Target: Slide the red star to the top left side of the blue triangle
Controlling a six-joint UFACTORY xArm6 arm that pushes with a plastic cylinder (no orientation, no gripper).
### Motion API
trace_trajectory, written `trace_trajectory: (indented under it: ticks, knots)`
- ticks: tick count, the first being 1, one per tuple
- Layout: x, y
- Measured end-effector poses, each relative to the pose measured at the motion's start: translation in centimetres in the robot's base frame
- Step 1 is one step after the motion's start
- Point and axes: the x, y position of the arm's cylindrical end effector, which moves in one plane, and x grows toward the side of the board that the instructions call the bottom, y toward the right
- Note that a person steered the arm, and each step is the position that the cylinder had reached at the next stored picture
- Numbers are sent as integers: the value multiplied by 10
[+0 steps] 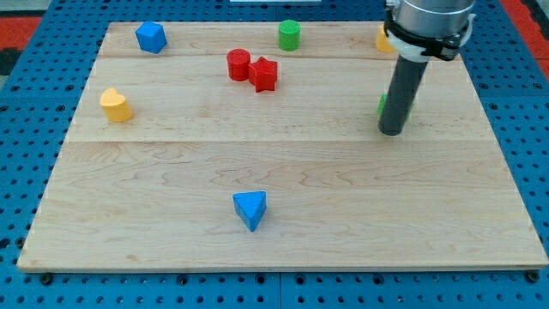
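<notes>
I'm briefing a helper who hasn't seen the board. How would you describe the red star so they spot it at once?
Start at the wooden board and look along the view's top, a little left of centre, below the green cylinder. Two red blocks touch there; the red star is the right one. Its points set it apart from the round red cylinder beside it.

My body shows as a broad cylindrical housing [429, 19] of silver-grey metal with a soft sheen, cut off by the view's top edge. A black ring edges its underside, and a white collar [410, 47] sits just below. From there a straight, dark grey, matte rod [401, 90] descends, round in section and plain, ending flat at my tip [391, 131].
</notes>
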Motion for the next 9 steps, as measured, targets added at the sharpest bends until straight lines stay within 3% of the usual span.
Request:
trace_trajectory:
  ticks: [1,2,3,5,7,9]
  knots:
    - [29,-4]
    - [24,-77]
    - [-11,-100]
    - [-106,-54]
    - [-112,-56]
    - [-139,-113]
